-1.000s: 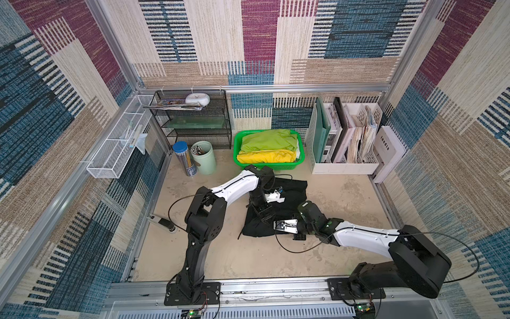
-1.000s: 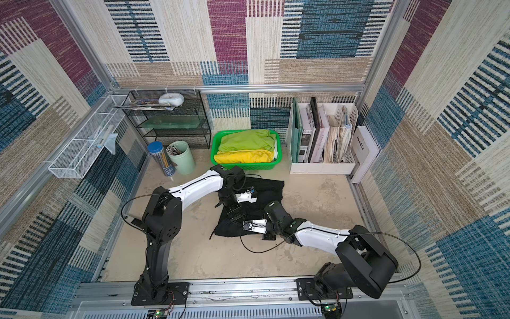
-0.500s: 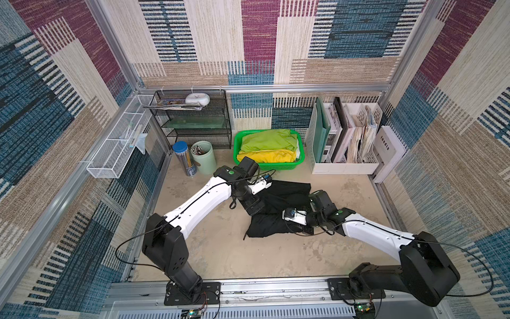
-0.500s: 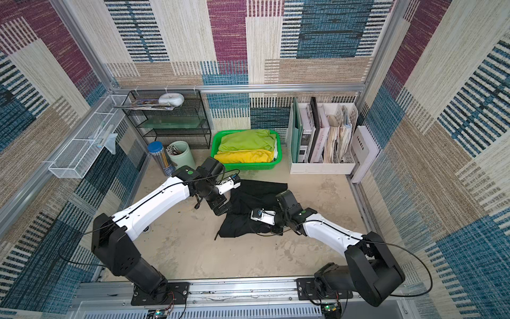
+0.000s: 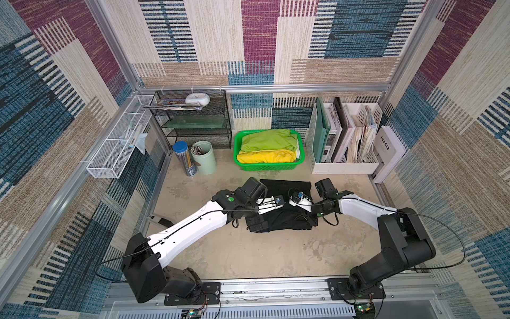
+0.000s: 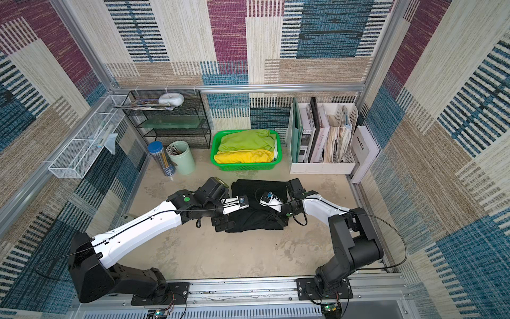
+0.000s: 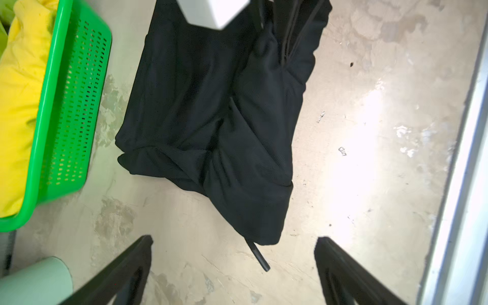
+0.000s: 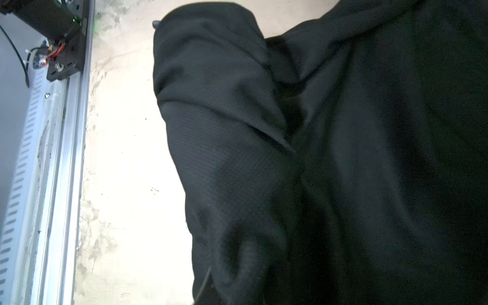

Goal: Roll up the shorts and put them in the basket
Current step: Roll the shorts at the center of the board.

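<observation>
**Shorts bunched at centre: one side pinched, the other loose**

The worry here is a lopsided roll. The right gripper is closed and, as far as I can judge, pinched on a fold of the shorts. Black cloth hides its fingers in the right wrist view, so I can't say how much it has. A thin hold on soft mesh could slide out and let the fold drop open. The left gripper has its jaws wide apart and holds nothing. Closing where it is, it would catch nothing, as it is well above the cloth. The two wrists also sit near each other over the cloth and could knock.

The shorts lie crumpled on the table at the centre of both top views, below the basket. In the left wrist view their lower corner sits just above the gap between the fingers. The right gripper is at their lower right edge in a top view.
</observation>
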Controlling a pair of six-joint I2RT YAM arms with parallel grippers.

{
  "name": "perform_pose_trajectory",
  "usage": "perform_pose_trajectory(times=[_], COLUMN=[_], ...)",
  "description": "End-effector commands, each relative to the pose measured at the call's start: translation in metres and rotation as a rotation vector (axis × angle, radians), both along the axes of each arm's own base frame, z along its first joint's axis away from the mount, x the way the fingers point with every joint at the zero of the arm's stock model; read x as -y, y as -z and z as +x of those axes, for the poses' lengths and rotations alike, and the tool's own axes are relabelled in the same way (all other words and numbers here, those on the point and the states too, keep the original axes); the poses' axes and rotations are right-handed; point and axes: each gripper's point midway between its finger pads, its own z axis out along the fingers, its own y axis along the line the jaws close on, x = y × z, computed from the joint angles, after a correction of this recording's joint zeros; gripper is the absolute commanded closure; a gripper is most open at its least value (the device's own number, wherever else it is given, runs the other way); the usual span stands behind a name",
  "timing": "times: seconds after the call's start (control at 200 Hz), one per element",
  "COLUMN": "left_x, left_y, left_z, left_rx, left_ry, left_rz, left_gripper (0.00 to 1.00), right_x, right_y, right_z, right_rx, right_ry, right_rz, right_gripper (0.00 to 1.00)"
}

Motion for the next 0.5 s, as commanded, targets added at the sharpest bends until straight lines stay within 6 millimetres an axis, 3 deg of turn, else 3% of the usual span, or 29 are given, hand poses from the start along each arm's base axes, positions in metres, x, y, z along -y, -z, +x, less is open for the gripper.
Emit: perform_pose_trajectory(times=[0.0,0.195,0.496], left_x=[0.019,0.045,0.071], left_y=[0.007,0.048,0.076], left_z=[0.012,0.009,0.018], left_rx=[0.151,0.227,0.254], left_ry=[0.064,0.131,0.176], left_rz=[0.041,0.106,0.085], left_gripper=[0.0,0.0,0.0], right_x=[-0.005,-0.003,-0.003], right_y=[-0.011,-0.006,-0.005], right_z=[-0.004,-0.002,-0.001], right_rx=[-0.078,-0.126,-0.119], right_ry=[0.001,0.018,0.02], right_rz=[0.076,0.084,0.088], right_gripper=[1.0,1.0,1.0])
